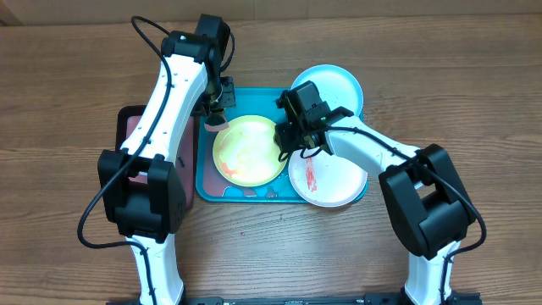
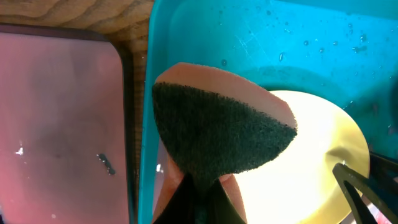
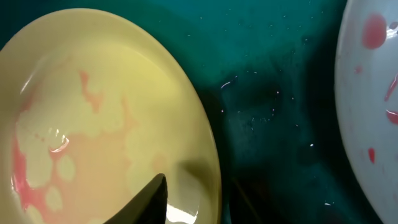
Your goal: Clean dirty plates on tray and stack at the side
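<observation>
Overhead, centre: left gripper [image 1: 215, 117] clamps sponge [image 2: 217, 137]; right gripper [image 1: 286, 146] at smeared yellow-green plate [image 1: 246, 154], hold unclear; none stacked.

the overhead camera looks straight down from high up on my table [image 1: 68, 102] and both arms. my left wrist camera hangs close over the left rim of the tray [image 2: 249, 37], my right wrist one even closer; all three share the yellow plate [image 1: 248, 151].
</observation>
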